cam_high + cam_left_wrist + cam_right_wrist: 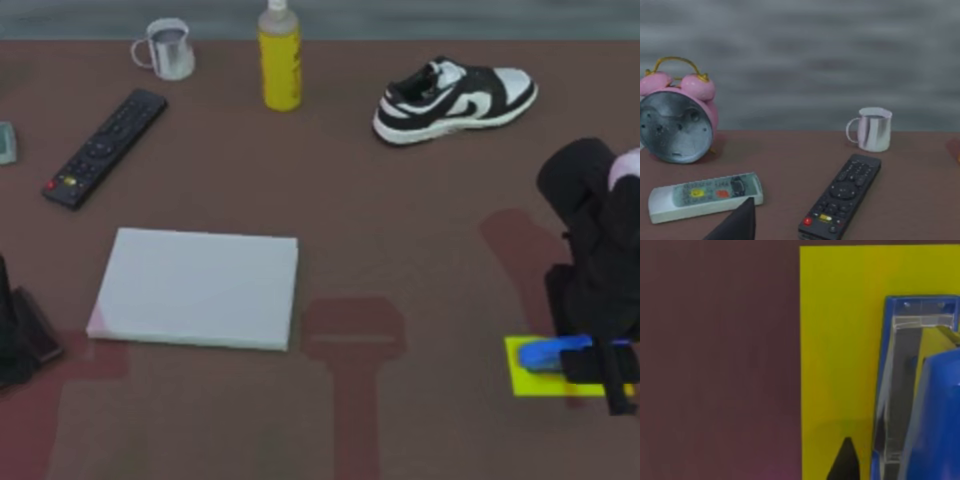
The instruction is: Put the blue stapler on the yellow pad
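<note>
The blue stapler [552, 353] lies on the yellow pad [525, 380] at the table's right front, reaching towards the pad's left edge. In the right wrist view the stapler [935, 405] shows its grey inner side over the pad [840, 340]. My right gripper [600, 372] stands over the stapler's right end, hiding it. One dark fingertip [845, 462] shows beside the stapler, with a thin strip of yellow between them; the other finger is out of view. My left gripper [15, 335] is parked at the left edge.
A white board [195, 288] lies left of centre. At the back stand a black remote [105, 147], a metal mug [168, 48], a yellow bottle [280, 60] and a shoe [455, 97]. A pink alarm clock [677, 117] and a pale handset [705, 195] sit far left.
</note>
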